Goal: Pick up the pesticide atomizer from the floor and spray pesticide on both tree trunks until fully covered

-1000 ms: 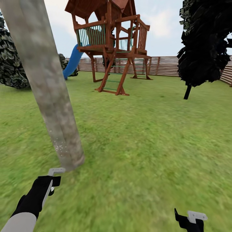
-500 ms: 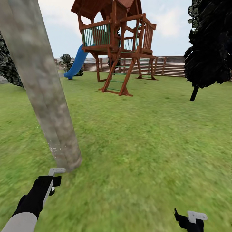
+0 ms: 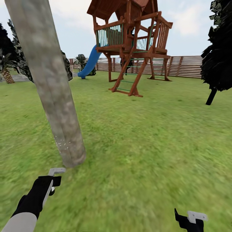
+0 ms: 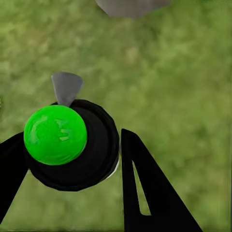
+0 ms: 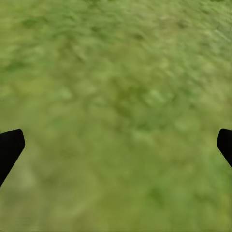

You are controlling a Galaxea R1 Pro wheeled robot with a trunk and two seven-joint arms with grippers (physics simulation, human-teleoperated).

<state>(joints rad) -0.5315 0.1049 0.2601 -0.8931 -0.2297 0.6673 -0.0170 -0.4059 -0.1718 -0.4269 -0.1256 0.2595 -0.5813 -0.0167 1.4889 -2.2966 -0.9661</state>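
sprayer held near the trunk

lawn (image 3: 154, 135) spreads wide; the tree trunk (image 3: 54, 96) rises just ahead of the left gripper (image 4: 72, 159), whose fingers clamp the green-topped atomizer (image 4: 55, 134); the right gripper (image 5: 116, 145) is spread wide over grass, holding nothing

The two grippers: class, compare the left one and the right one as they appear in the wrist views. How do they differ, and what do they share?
The left gripper has its black fingers closed around a round black sprayer with a green top; the right gripper holds nothing. The left fingers sit close together against the sprayer; the right fingers are spread to the picture's edges. Both hang over grass, and both have black fingers.
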